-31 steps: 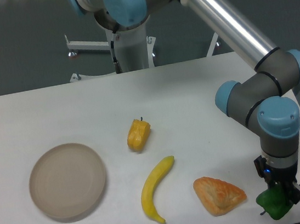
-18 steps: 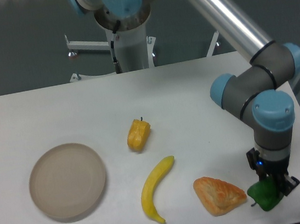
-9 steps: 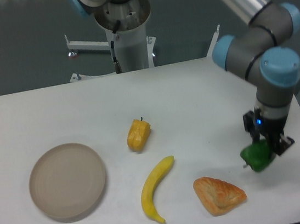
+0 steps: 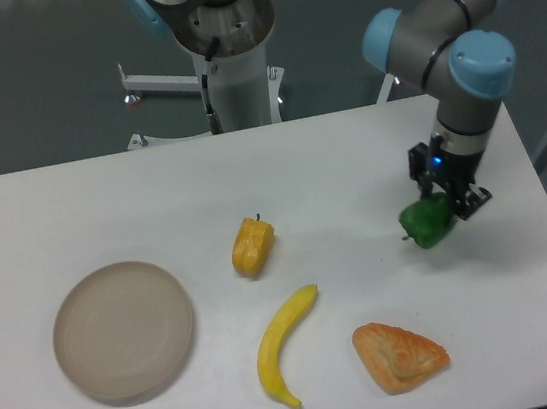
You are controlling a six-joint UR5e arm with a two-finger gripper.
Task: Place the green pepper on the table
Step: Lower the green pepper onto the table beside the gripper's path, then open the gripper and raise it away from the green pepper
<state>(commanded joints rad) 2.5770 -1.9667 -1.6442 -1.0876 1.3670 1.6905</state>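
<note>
Scanning from the round beige plate [image 4: 124, 331] at the far left: yellow-orange pepper [image 4: 252, 247] up and to its right, banana [image 4: 281, 348] lower and farther right, golden pastry wedge [image 4: 398, 354] beyond the banana, all resting on the white desk [image 4: 73, 216]. Farthest from the plate, green pepper [image 4: 426, 223] pinched in the claw [image 4: 448, 198], jaws closed on its upper side, body hanging out below and to the left of the fingers. Seemingly held high above the desk, over a bare patch above the pastry and well apart from the yellow-orange pepper; no contact with the surface.

Step in hand, as judged: carrying the pepper across the desk. Setting down best done by lowering straight and slowly until the pepper's underside meets the desk, keeping off the pastry, then parting the jaws only after contact and lifting straight up so the fingers do not drag it. Likely to rock or roll on release, given the lumpy shape.

Pepper itself: small, glossy, bright green, lobed and bulging, with a short dark stem poking out at its left side, tilted rather than upright.
</note>
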